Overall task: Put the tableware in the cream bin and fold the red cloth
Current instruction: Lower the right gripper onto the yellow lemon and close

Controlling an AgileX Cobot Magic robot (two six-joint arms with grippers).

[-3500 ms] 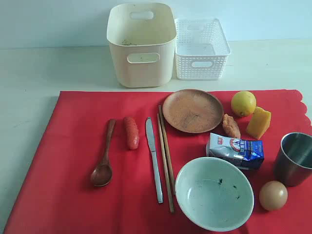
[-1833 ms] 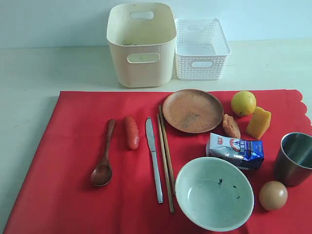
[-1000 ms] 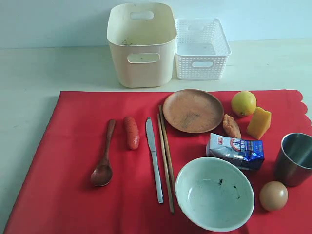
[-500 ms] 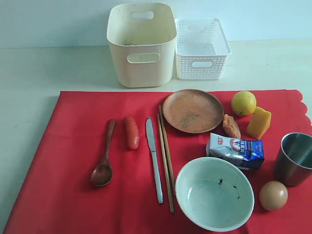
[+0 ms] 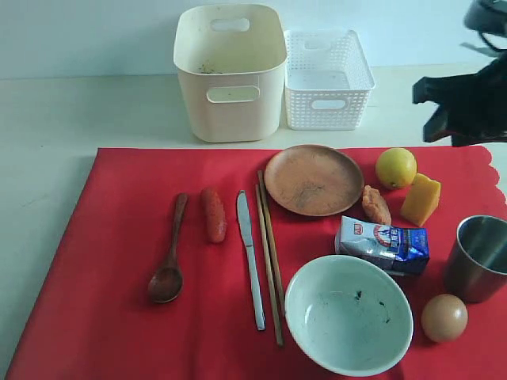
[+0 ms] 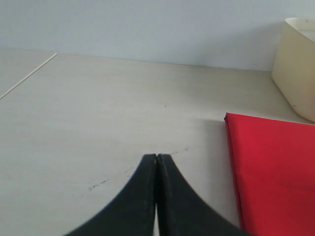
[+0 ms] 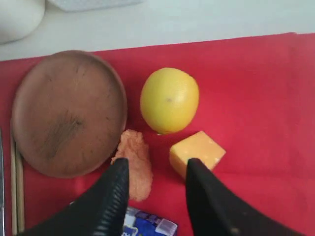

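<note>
The red cloth (image 5: 119,237) carries a brown plate (image 5: 313,180), wooden spoon (image 5: 169,261), steel knife (image 5: 250,257), chopsticks (image 5: 269,253), pale bowl (image 5: 348,313) and steel cup (image 5: 478,257). Behind the cloth stands the cream bin (image 5: 230,103). My right arm (image 5: 467,103) hangs above the cloth's far right corner. Its gripper (image 7: 156,164) is open and holds nothing, hovering over the cloth beside the plate (image 7: 66,113). My left gripper (image 6: 156,156) is shut and empty above bare table, left of the cloth's edge (image 6: 275,167).
A white lattice basket (image 5: 326,79) stands right of the bin. Food lies on the cloth: a yellow fruit (image 7: 170,100), yellow block (image 7: 198,151), orange-pink piece (image 7: 134,162), milk carton (image 5: 384,244), egg (image 5: 444,317) and red sausage (image 5: 212,215).
My right arm has come into the exterior view at the top right. Nothing on the cloth has moved.
</note>
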